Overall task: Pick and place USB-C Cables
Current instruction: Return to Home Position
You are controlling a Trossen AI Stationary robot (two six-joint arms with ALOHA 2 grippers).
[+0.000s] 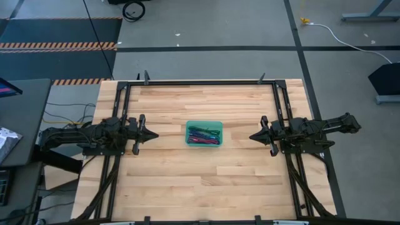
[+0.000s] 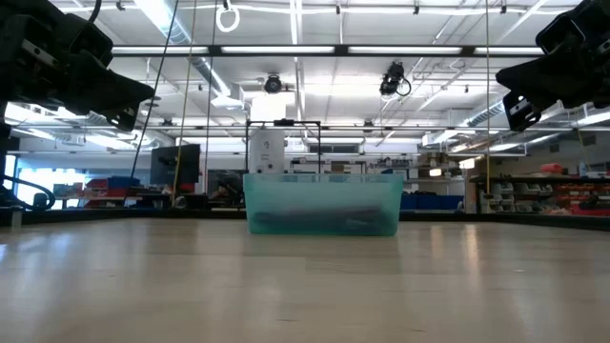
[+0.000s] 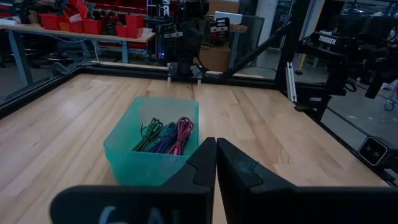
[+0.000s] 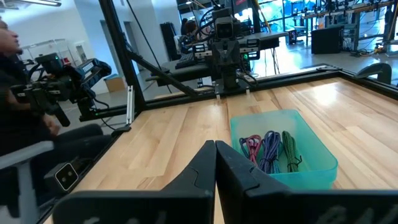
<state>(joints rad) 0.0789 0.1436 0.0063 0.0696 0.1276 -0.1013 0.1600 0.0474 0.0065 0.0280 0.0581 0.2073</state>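
Observation:
The USB-C cables [image 1: 204,135] lie bundled together inside a teal-green plastic tray [image 1: 204,123] at the table's middle. In the left wrist view the cables [image 3: 163,136] show green, purple-blue and magenta strands; the right wrist view shows the same cables [image 4: 270,150] in the tray [image 4: 311,167]. My left gripper [image 1: 154,134] hangs above the table to the left of the tray, shut, touching nothing. My right gripper [image 1: 252,136] hangs to the tray's right, also shut and empty. In the low view the tray [image 2: 322,202] stands between both arms.
A black frame rail [image 1: 200,82] runs along the table's far edge and down both sides. Bare wood lies all around the tray. A person sits beyond the table's edge in the right wrist view [image 4: 18,93].

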